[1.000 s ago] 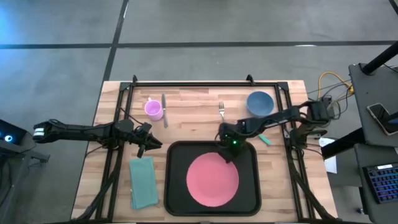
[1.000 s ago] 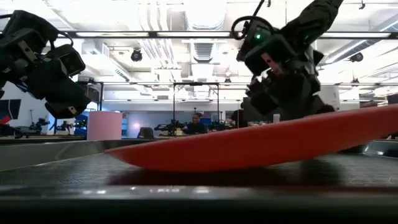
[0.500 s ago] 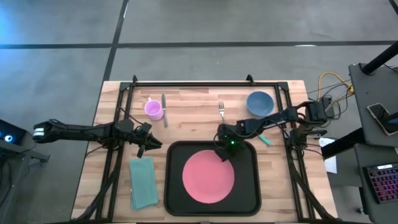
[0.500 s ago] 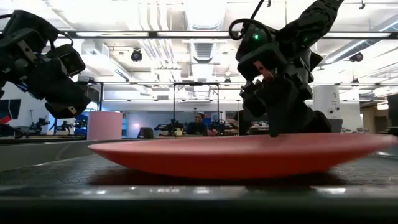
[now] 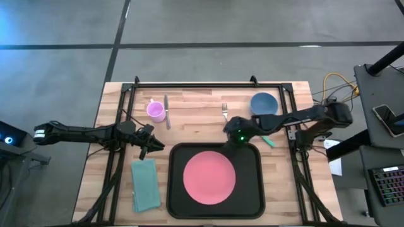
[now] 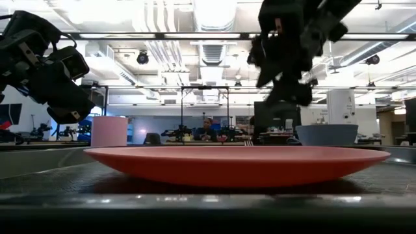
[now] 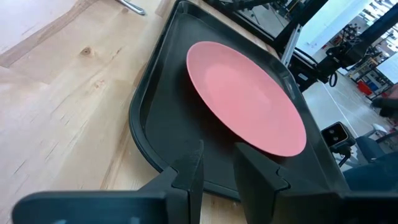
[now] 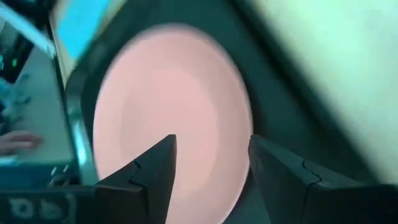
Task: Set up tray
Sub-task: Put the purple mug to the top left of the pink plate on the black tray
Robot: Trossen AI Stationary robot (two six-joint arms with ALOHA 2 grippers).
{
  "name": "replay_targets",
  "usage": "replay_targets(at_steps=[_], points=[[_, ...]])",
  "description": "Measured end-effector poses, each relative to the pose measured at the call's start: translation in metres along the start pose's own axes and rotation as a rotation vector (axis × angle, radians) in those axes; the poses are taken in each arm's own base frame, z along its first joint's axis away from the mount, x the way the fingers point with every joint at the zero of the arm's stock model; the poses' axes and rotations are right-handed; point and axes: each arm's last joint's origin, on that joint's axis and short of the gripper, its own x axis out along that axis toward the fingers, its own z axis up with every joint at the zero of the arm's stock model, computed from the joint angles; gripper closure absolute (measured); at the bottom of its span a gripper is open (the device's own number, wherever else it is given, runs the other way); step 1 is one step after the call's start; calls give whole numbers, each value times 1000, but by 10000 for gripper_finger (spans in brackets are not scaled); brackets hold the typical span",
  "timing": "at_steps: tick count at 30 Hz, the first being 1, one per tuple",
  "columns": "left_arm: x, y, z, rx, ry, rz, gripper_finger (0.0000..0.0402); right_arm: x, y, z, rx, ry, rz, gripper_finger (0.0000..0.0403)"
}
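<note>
The black tray [image 5: 178, 200] lies at the table's near middle, and the round pink plate [image 5: 209, 177] rests flat in it. My right gripper [image 5: 238, 138] hangs open above the tray's far rim, clear of the plate [image 8: 168, 112]; in the low view it [image 6: 291, 97] is well above the plate [image 6: 234, 162]. My left gripper [image 5: 153, 147] waits left of the tray, over bare wood. Its fingers stand slightly apart with nothing between them, and they point toward the tray [image 7: 155, 124].
A teal folded napkin [image 5: 146, 184] lies left of the tray. Along the far side are a pink cup [image 5: 156, 111], a knife [image 5: 166, 111], a fork [image 5: 225, 112] and a blue bowl [image 5: 264, 104]. A small teal object [image 5: 269, 142] lies right of the tray.
My right gripper has opened and let go of the plate's far right rim, then risen, rolled and drawn back toward the far edge. The plate, tilted a second ago with its right side raised, has dropped flat into the tray and settled a little to the left.
</note>
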Motion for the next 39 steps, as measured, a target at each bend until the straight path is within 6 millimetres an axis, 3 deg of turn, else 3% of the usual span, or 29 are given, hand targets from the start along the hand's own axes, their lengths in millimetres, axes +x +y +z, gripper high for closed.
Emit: replay_targets(at_steps=[8, 17, 19, 23, 25, 32, 39], points=[[0, 0, 0, 0, 0, 0, 333, -39, 9, 9, -58, -216, -38, 214], [0, 1, 1, -6, -19, 29, 333, -52, 4, 16, -30, -302, -72, 217], [0, 2, 3, -156, -67, 80, 333, -52, 4, 16, -21, -300, -69, 219], [-1, 2, 6, -800, -131, 67, 333, -52, 5, 15, 11, -294, -60, 220], [-1, 3, 5, -943, -161, 83, 333, -52, 5, 15, 17, -293, -60, 220], [0, 7, 6, -956, -256, 175, 333, -52, 5, 15, 13, -292, -61, 222], [-8, -16, 46, -739, -384, 61, 333, -52, 5, 15, 13, -292, -61, 223]])
